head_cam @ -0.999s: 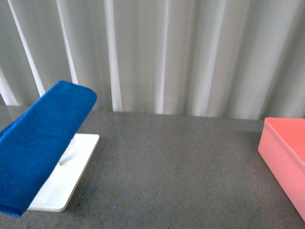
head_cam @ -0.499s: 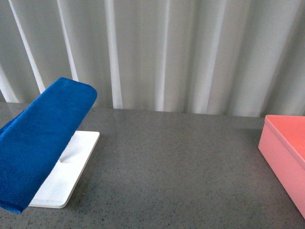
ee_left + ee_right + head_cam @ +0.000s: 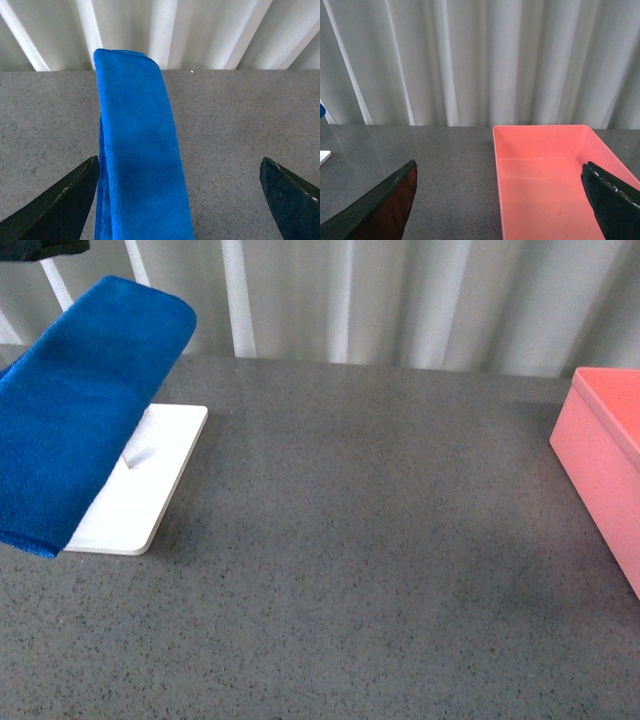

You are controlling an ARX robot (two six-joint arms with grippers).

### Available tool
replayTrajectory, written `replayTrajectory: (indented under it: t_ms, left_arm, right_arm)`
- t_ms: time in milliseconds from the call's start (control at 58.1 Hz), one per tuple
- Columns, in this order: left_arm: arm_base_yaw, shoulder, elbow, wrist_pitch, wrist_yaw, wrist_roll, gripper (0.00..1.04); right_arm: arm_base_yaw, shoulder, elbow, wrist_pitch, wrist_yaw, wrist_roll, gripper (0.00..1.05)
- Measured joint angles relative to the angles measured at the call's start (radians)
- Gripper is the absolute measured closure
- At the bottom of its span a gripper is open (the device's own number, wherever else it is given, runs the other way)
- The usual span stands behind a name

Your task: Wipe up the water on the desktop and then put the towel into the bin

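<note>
The blue towel (image 3: 85,400) hangs folded over a raised support on the white tray (image 3: 150,490) at the left of the grey speckled desktop (image 3: 360,540). In the left wrist view the towel (image 3: 137,150) runs between my open left gripper (image 3: 178,165) fingers, close to one finger (image 3: 60,200) and apart from the other. The pink bin (image 3: 605,450) stands at the right edge. In the right wrist view the bin (image 3: 545,185) is empty and lies ahead of my open right gripper (image 3: 498,164). No puddle shows plainly on the desktop.
White pleated curtains (image 3: 400,300) close off the far edge of the desktop. A dark part (image 3: 40,248) shows at the top left corner of the front view, above the towel; I cannot tell what it is.
The front view has tilted down: towel, tray and bin sit higher in the picture and more desktop shows. A dark part has come in at the top left corner.
</note>
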Motion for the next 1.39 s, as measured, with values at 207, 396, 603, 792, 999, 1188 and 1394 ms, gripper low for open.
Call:
replayTrajectory:
  t_ms: [207,396,603,792,999,1188,1394]
  left_arm:
    - [-0.004,0.182,0.200,-0.114,-0.030,0.074,0.07]
    - [0.008,0.298,0.335,-0.201,-0.095,0.130,0.07]
    - [0.007,0.374,0.418,-0.268,-0.121,0.150,0.07]
    - [-0.008,0.426,0.419,-0.267,-0.143,0.149,0.07]
    - [-0.015,0.437,0.418,-0.254,-0.150,0.148,0.07]
    - [-0.018,0.439,0.411,-0.251,-0.154,0.145,0.25]
    - [-0.024,0.447,0.394,-0.247,-0.172,0.149,0.62]
  right_arm:
    - [0.000,0.000,0.000,0.000,0.000,0.000,0.07]
    - [0.000,0.000,0.000,0.000,0.000,0.000,0.07]
    - [0.000,0.000,0.000,0.000,0.000,0.000,0.07]
    - [0.000,0.000,0.000,0.000,0.000,0.000,0.07]
    - [0.000,0.000,0.000,0.000,0.000,0.000,0.07]
    - [0.000,0.000,0.000,0.000,0.000,0.000,0.07]
    - [0.000,0.000,0.000,0.000,0.000,0.000,0.07]
